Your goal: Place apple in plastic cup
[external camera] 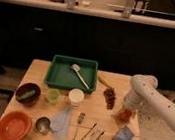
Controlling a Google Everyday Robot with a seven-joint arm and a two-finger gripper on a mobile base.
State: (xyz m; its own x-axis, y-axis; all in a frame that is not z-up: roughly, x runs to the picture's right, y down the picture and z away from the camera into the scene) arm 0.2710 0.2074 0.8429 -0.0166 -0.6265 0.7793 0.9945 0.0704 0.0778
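- Things of many kinds lie on a wooden table [40, 69].
- The apple [124, 116] is small, round and orange-red. It sits on the right side of the table, about halfway between the far edge and the near edge.
- The gripper [126, 110] is right over the apple, down low and very close to its top.
- I cannot tell if the gripper has hold of the apple or not.
- The white arm [148, 93] comes in from the right and bends down to the apple.
- The plastic cup [52, 96] is light green and short. It stands upright on the left half of the table, well apart from the apple.
- A taller white cup [76, 97] stands just to the right of the plastic cup.
- A green tray [53, 81] lies on the far side of both cups, with a white tool [80, 74] inside it.
- Dark grapes [109, 97] lie just left of the apple, a bit farther back.
- A dark bowl [28, 94] with something green in it sits left of the plastic cup.
- An orange bowl [13, 126] sits at the near left corner, and a shiny metal cup [43, 124] stands just to its right.
- A blue block [123, 137] lies near the apple, on the near side of it.
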